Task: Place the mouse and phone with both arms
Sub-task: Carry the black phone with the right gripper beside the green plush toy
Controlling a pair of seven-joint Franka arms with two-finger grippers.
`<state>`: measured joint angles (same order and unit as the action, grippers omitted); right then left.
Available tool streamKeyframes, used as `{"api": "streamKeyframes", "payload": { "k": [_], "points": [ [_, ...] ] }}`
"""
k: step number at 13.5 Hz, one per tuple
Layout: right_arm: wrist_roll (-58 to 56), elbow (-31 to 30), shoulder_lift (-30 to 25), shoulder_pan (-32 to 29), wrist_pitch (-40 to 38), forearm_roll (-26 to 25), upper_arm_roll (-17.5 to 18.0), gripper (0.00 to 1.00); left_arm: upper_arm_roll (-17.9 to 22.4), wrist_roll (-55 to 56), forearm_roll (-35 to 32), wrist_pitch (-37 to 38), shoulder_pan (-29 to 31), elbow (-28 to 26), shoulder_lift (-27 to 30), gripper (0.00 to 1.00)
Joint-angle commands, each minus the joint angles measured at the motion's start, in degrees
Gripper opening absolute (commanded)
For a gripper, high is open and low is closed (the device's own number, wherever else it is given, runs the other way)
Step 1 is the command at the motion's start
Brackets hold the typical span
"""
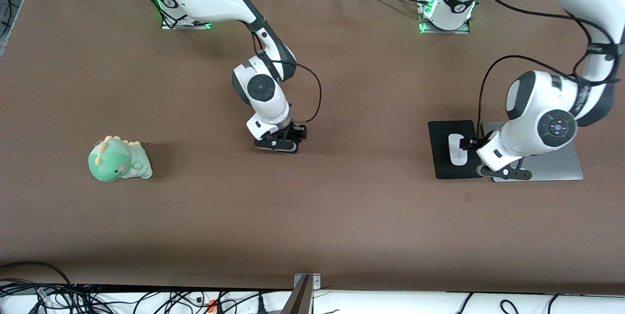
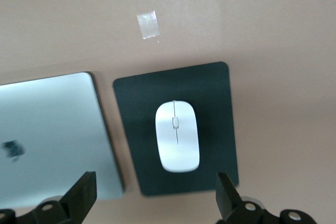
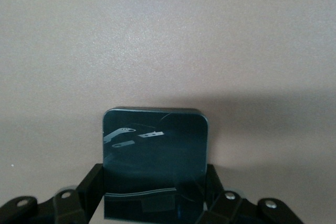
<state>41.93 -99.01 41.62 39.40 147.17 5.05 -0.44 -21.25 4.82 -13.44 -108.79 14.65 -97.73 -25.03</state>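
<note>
Phone point(image 3: 154, 161), stiff, glossy and likely slippery, sits pinched by its side edges in the right claw point(image 1: 276, 144) low over the desk point(image 1: 342, 216) middle, its long axis unclear. Mouse point(image 1: 457, 149), light and smooth, lies on the mouse pad point(image 1: 442, 160), pointing six o'clock; the left claw point(image 2: 157, 203) hovers wide above.

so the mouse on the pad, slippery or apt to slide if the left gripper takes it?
Likely slick: the mouse looks glossy, with curved sides. It should not roll, lying flat on the mouse pad. The left gripper hangs open above it.
</note>
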Motion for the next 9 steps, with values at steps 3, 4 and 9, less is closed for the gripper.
{"api": "streamKeyframes", "payload": {
  "k": [3, 4, 9],
  "points": [
    [-1.06, 0.75, 0.22, 0.24, -0.22, 0.67, -0.53, 0.36, -0.02, -3.93, -0.01, 17.52, -4.1, 15.0, -0.81, 1.0],
    [-1.15, 0.84, -0.13, 0.24, -1.53, 0.67, -0.7, 0.36, -0.02, -4.29, 0.08, 22.08, -5.24, 18.6, -0.72, 1.0],
    [-10.87, 1.81, -5.48, -5.02, -11.98, 0.58, -1.05, 0.36, 1.9, -9.09, 2.0, 33.56, -8.06, 28.04, 1.11, 1.0]
  ]
}}
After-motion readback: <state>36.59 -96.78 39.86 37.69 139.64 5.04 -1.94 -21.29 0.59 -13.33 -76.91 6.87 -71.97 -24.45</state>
